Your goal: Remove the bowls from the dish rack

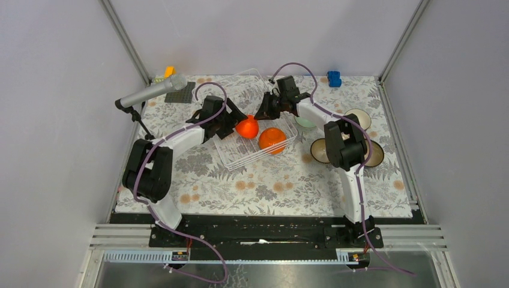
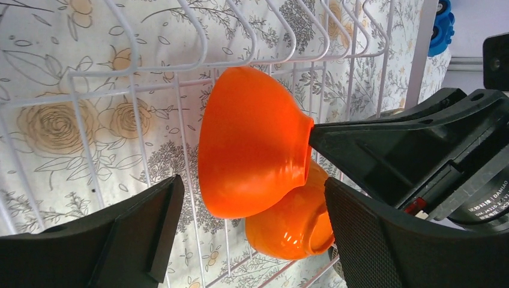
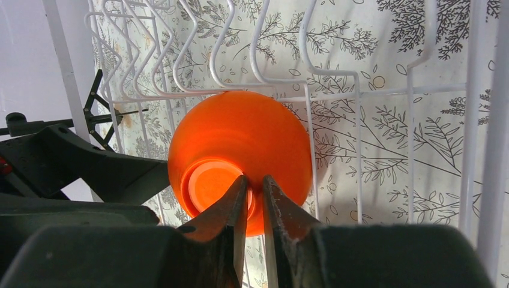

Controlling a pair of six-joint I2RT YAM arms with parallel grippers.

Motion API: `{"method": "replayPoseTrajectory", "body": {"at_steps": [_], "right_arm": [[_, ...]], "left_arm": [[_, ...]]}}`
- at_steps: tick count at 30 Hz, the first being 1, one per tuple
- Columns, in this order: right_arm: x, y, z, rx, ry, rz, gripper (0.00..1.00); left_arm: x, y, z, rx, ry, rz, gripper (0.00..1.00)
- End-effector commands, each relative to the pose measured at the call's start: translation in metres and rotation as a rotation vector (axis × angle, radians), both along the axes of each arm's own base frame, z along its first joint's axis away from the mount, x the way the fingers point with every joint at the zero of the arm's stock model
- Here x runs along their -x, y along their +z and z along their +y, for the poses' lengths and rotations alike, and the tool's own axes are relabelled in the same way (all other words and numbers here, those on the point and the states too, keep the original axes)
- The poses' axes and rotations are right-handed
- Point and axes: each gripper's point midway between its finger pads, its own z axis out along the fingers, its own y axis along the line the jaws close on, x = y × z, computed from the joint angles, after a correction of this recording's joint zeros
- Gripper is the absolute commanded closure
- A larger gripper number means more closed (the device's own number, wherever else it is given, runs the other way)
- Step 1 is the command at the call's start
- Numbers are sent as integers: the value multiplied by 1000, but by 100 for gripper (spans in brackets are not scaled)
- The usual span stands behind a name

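A floral-patterned surface [image 1: 264,180] is lying between plain grey walls, carrying the white wire dish rack [image 1: 238,153] near its middle. A grey microphone [image 1: 153,93] is standing at the far left. Right of the rack, a mint green bowl [image 1: 305,122], a cream bowl [image 1: 360,117] and two dark ones partly hidden by the right arm are sitting on the cloth. Only the overhead view is showing these.

Within the rack, a tipped orange bowl [image 2: 252,150] is overlapping a second orange bowl [image 2: 291,225]. The right fingers [image 3: 231,222] are clamping the tipped bowl's foot ring, seen most plainly from the right wrist. The left fingers [image 2: 120,246] are standing wide apart on either side of that bowl, not touching it.

On a black motor housing [image 2: 486,201] in the left wrist view, "DAMIAO" is showing sideways. The smaller print beside it is too fine to read.
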Motion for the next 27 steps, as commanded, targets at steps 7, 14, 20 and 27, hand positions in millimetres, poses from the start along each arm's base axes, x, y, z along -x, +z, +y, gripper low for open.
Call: {"method": "replayPoseTrajectory", "body": {"at_steps": [7, 14, 20, 27], "right_arm": [[10, -13, -21, 106, 2, 1, 76], [12, 2, -20, 94, 17, -25, 74], [15, 11, -26, 117, 24, -46, 70], [18, 36, -32, 124, 18, -99, 67]], "left_arm": [[-28, 19, -22, 98, -27, -80, 11], [-31, 13, -31, 120, -55, -82, 13], [-30, 21, -51, 185, -146, -114, 25], [-30, 29, -49, 170, -146, -154, 53]]}}
